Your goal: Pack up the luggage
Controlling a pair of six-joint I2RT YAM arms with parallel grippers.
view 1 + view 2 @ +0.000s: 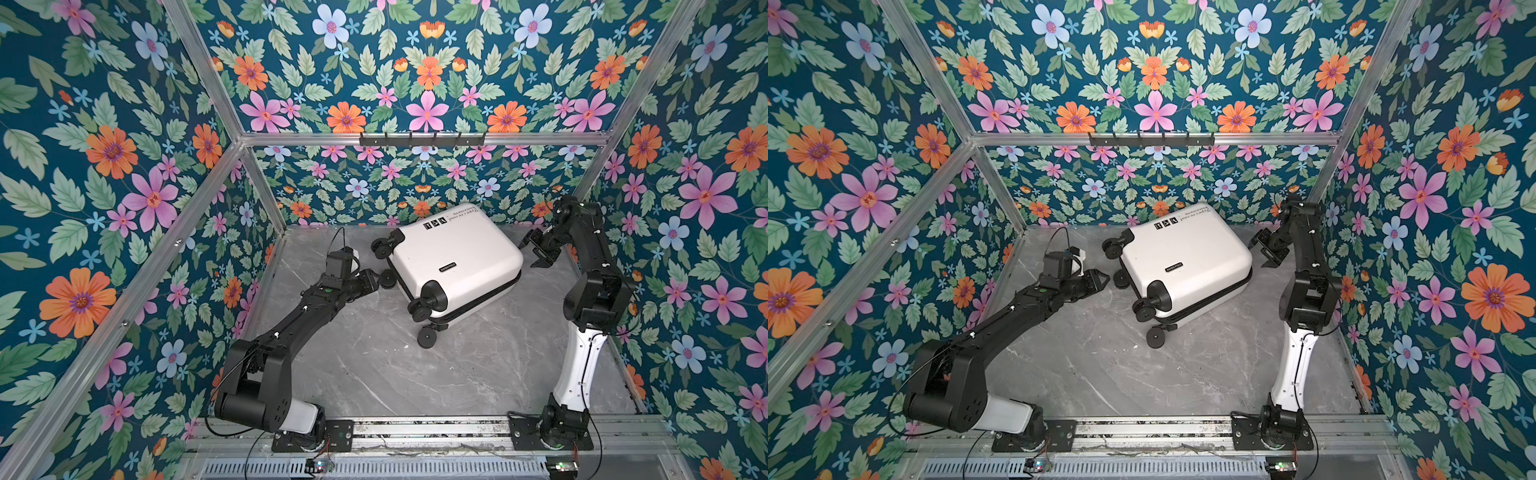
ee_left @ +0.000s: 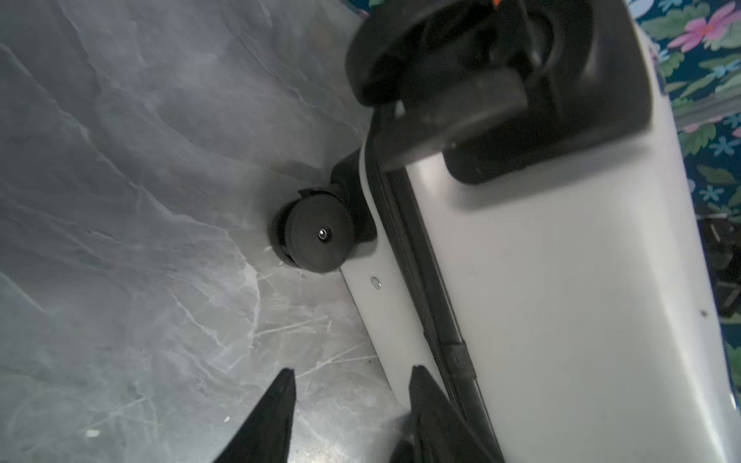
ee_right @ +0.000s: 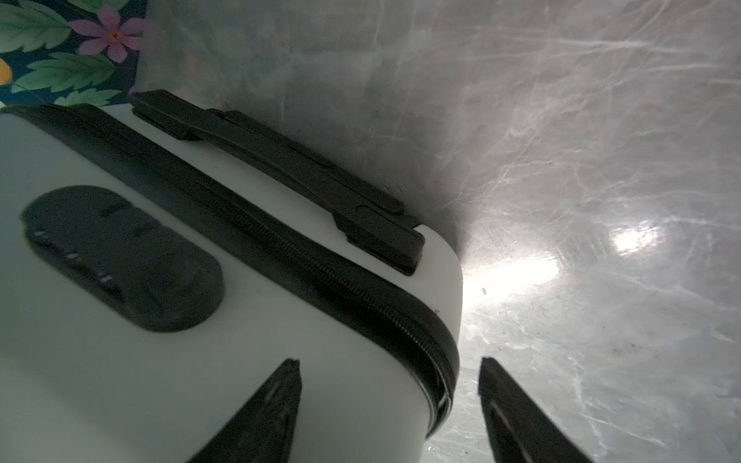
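Observation:
The luggage is a small white hard-shell case with black wheels. It lies zipped shut and turned askew on the grey table, near the back wall. My left gripper sits low at its wheel end, open and holding nothing. In the left wrist view the gripper has one finger close to the white shell by the zipper. A wheel lies ahead of it. My right gripper hangs open just off the handle end. In the right wrist view the gripper frames the zipped corner of the case.
The grey marble table is boxed in by floral walls on an aluminium frame. A black hook rail hangs on the back crossbar. Both arm bases stand on the front rail. A carry handle runs along the case's side.

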